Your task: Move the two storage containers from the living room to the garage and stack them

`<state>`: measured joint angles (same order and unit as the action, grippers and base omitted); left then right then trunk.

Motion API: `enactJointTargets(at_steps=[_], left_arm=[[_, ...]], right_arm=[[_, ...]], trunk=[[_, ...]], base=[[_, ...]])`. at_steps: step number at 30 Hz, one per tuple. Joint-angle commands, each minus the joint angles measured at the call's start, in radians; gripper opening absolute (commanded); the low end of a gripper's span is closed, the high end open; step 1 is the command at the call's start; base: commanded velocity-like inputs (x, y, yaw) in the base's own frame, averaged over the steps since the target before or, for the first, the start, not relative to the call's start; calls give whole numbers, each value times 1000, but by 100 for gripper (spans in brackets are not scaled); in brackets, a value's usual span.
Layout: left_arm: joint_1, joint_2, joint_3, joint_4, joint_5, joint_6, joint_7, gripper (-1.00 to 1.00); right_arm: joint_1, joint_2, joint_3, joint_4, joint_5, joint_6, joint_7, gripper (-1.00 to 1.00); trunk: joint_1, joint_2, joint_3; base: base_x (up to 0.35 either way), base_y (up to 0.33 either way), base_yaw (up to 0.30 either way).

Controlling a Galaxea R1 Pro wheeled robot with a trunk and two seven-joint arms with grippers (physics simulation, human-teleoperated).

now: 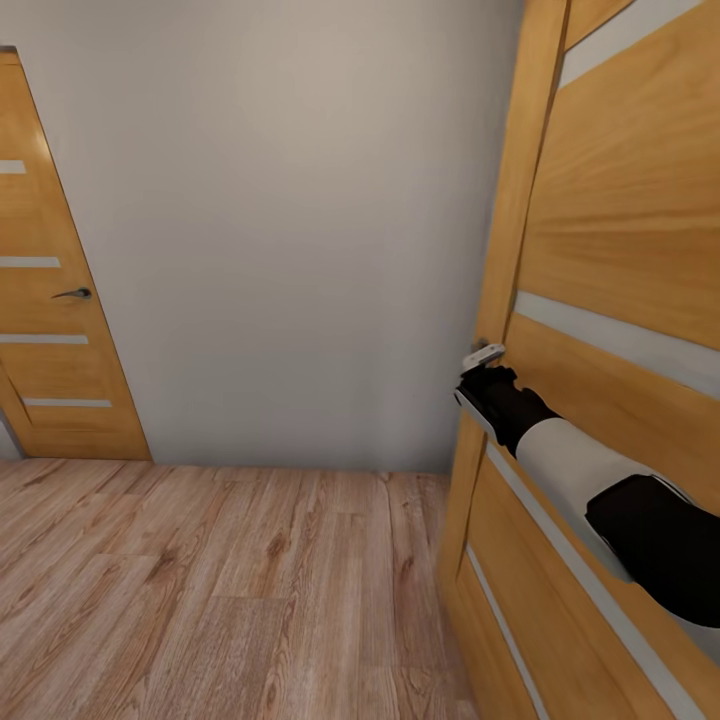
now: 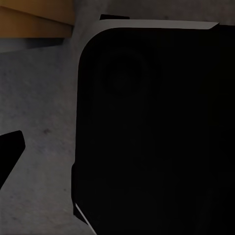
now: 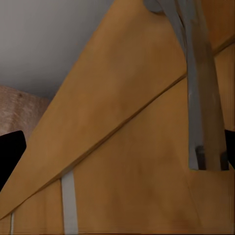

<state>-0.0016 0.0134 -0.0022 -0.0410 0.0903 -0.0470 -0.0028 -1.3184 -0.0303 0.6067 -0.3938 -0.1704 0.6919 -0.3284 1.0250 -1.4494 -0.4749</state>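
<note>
Here your right hand (image 1: 484,362) meets the honey-coloured wood-plank door (image 1: 620,200) on the right, at its edge. You cannot tell your left hand's grip.

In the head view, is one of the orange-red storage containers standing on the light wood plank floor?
No, the light wood plank floor in front of the grey-white wall carries no container; two honey-coloured wooden doors flank it.

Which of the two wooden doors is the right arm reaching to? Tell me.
The near door at the picture's right: the right gripper is at its edge. The far door with the lever handle stands untouched.
</note>
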Motion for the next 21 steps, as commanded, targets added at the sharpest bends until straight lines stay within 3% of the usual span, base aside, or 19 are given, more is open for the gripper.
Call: enactJointTargets(at_steps=[1, 14, 21], left_arm=[[0, 0, -1, 0, 9, -2, 0, 100], [0, 0, -1, 0, 9, -2, 0, 100], [0, 0, -1, 0, 9, -2, 0, 100]], right_arm=[[-1, -4, 7, -1, 5, 10, -9, 100], [-1, -60, 5, -5, 5, 17, -9, 100], [-1, -67, 5, -8, 5, 18, -9, 100]], trunk=[[0, -1, -1], [0, -1, -1], [0, -1, -1]], base=[[0, 0, 0], [0, 0, 0], [0, 0, 0]])
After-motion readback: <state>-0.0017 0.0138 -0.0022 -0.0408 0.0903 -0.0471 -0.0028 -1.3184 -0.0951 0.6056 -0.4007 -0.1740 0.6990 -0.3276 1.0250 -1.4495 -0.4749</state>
